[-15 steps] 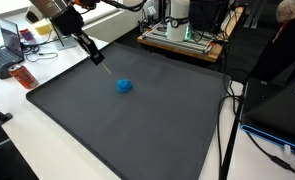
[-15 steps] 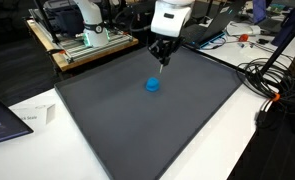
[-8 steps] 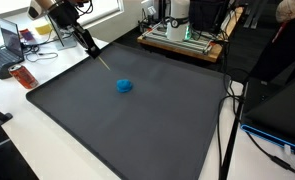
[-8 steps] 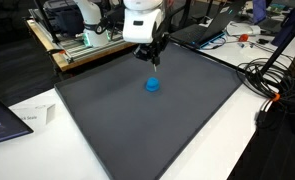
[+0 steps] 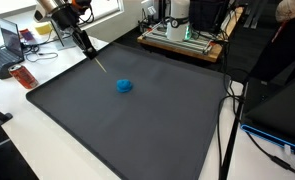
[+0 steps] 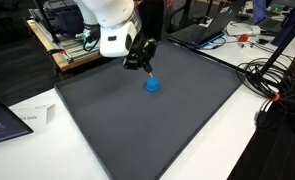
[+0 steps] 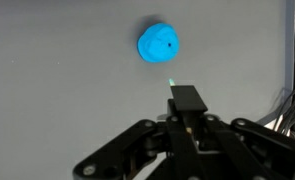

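One small blue rounded lump (image 5: 124,86) lies mid-way on the dark grey mat (image 5: 137,130), apart from the black gripper (image 6: 139,58). The gripper is clenched on what seems a thin pale stick (image 7: 188,98), and its fingertips are hard to make out.

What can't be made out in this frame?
- What the blue lump is: soft in the wrist view, too small in both exterior views.
- Whether the tip of the rod touches the mat: too thin in an exterior view.
- How the jaws of the gripper meet the rod: its dark body hides them in the wrist view.
- The mat's near corner: cut off by the bottom edge in both exterior views.
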